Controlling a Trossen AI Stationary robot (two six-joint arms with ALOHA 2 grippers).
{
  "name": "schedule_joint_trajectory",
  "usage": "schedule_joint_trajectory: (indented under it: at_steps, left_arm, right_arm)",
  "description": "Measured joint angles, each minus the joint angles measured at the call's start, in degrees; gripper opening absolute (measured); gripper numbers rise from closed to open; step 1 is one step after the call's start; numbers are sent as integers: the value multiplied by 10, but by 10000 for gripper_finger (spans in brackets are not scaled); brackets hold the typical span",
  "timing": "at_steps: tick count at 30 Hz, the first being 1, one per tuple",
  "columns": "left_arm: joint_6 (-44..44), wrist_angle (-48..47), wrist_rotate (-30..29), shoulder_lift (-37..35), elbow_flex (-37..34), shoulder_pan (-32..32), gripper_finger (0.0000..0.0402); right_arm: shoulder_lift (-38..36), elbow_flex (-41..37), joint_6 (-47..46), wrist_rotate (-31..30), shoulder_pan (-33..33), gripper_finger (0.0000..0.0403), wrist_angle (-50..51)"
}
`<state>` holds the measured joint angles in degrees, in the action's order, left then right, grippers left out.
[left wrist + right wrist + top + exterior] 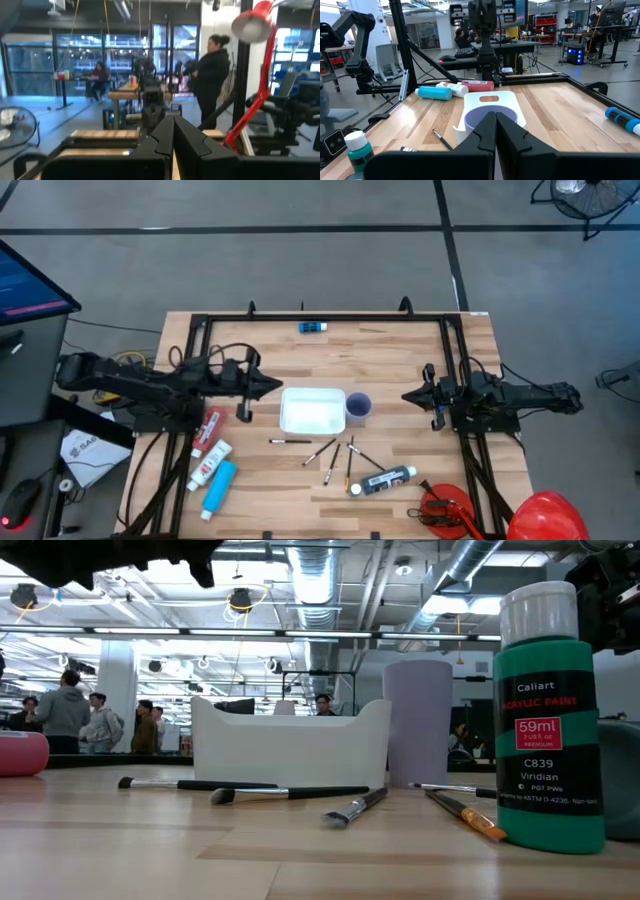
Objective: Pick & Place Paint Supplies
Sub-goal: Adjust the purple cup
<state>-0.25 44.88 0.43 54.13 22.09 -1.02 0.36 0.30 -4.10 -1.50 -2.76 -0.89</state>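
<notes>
- The left gripper (272,386) hangs above the table just left of the white tray (313,411), its fingers pressed together and holding nothing; the left wrist view shows the two dark fingers (187,142) meeting at a point, aimed level across the room rather than down at the work.
- The right gripper (408,395) faces it from the opposite side, tips closed and empty, pointed toward the lavender cup (359,406) that stands touching the tray's right edge; its wrist view looks over cup and tray toward the tubes beyond.
- The arms flank the tray, the right one still and the left one moving and held higher; both grippers are empty, which suggests no pick is under way yet.
- The tray sits central between the arms, a likely drop point reachable from either side; it looks empty from above.
- Paint tubes lie grouped at the left arm's side: a red tube (211,426), a white tube with red label (209,463) and a light blue tube (219,488), close together.
- Thin brushes (338,454) are scattered flat on the wood in front of the tray, none touching it.
- A black bottle with white cap (383,481) lies on its side nearer the right arm; the low view reads the upright green bottle beside it as viridian paint.
- A small blue item (312,328) rests alone at the far edge, well apart.
</notes>
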Motion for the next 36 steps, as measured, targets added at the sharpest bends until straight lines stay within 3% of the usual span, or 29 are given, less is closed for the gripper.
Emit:
schedule_joint_trajectory:
  at_steps: [18,22,28,36]
  left_arm:
    - [-3,-5,-13,-54,0,11,2]
    - [30,-6,-23,-38,0,19,2]
    - [74,66,-36,0,12,67,2]
    - [75,65,13,33,46,103,2]
  right_arm:
    - [0,0,0,0,0,0,0]
    - [0,0,0,0,0,0,0]
    - [0,0,0,0,0,0,0]
    - [0,0,0,0,0,0,0]
